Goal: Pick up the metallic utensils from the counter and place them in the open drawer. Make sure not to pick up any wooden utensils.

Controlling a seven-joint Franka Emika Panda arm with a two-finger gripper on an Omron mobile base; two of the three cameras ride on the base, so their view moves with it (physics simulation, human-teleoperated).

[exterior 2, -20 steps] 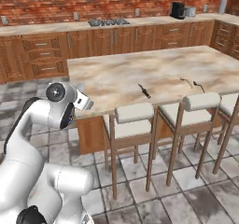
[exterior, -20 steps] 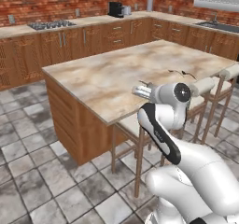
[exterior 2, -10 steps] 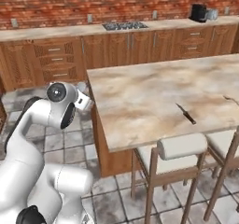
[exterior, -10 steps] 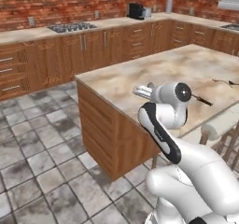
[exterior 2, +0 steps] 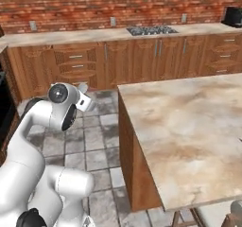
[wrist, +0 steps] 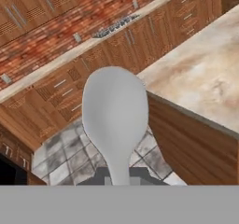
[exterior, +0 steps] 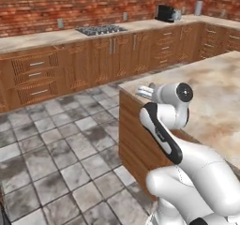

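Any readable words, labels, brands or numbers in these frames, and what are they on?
None can be read. The black appliance on the wall counter, the cabinet fronts and the spoon in the gripper carry no lettering; anything finer is too blurred to tell.

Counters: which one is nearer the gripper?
The island counter, its corner close to the gripper holding the spoon; the wall counter with the cooktop lies across the tiled floor.

No writing, labels, brands, numbers or signs can be read on anything in these views.
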